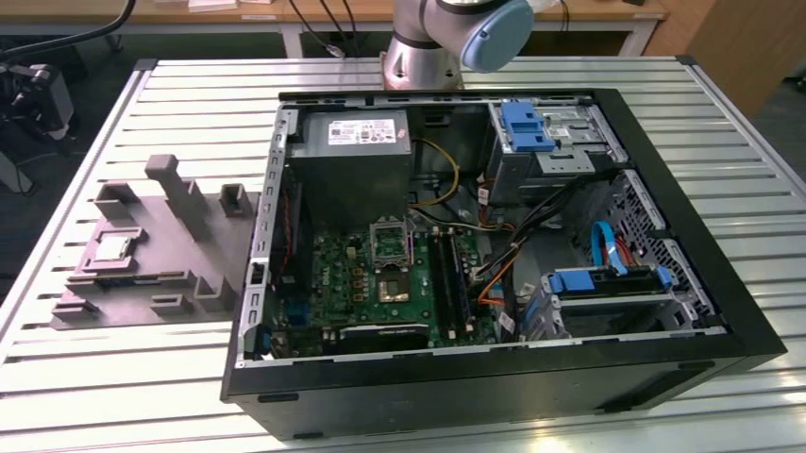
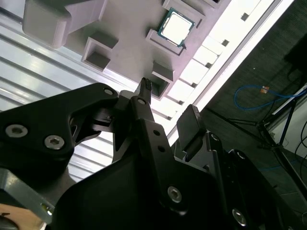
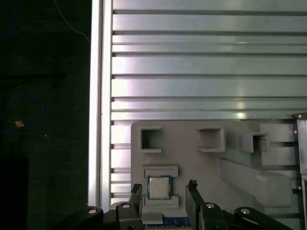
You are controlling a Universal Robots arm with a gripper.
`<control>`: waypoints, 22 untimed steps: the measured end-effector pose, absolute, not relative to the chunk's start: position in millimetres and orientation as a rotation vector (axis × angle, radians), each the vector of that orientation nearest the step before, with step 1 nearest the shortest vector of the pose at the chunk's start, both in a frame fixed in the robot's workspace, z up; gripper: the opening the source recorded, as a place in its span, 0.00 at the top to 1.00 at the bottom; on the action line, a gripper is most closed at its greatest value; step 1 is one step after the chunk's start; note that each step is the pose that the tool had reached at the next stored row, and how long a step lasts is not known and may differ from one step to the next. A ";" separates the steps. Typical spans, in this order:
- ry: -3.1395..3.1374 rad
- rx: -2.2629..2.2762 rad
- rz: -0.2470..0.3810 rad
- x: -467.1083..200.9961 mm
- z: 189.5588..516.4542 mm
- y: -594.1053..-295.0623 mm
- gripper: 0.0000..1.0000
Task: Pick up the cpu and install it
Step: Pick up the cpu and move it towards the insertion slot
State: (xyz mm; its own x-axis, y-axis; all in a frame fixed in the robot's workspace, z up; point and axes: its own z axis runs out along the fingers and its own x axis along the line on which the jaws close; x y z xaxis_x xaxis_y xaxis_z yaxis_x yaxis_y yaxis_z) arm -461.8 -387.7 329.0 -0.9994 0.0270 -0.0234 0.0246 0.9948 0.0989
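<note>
The cpu (image 3: 159,187) is a small square chip with a pale silver top. It lies flat in a recess of the grey moulded tray (image 3: 192,163). In the exterior view the cpu (image 1: 111,247) sits on the tray (image 1: 151,283) at the left, outside the computer case. My gripper (image 3: 163,188) is open and holds nothing. It hangs above the tray, and the chip appears between its two black fingertips (image 3: 135,190). In the second wrist view the cpu (image 2: 176,26) lies well beyond the gripper (image 2: 168,103), clearly apart from it.
The open black computer case (image 1: 705,311) fills the middle and the exterior view's right. Inside are a grey power supply (image 1: 353,151), a green motherboard (image 1: 346,274) with the metal-framed socket bracket (image 1: 389,243), cables and blue drive brackets (image 1: 527,127). Upright blocks (image 1: 170,175) stand on the tray. The slatted table edge (image 3: 98,96) is close by.
</note>
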 end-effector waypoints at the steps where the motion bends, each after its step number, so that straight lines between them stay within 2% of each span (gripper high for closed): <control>1: 3.113 0.040 0.154 -461.8 328.8 -387.7 0.51; 22: 3.113 0.040 0.157 -461.8 324.1 -387.7 0.51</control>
State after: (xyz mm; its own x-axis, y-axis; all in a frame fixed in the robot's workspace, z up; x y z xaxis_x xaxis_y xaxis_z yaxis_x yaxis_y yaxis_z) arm -461.8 -387.7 324.1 -0.9994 0.0271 -0.0230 0.0246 0.9946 0.1009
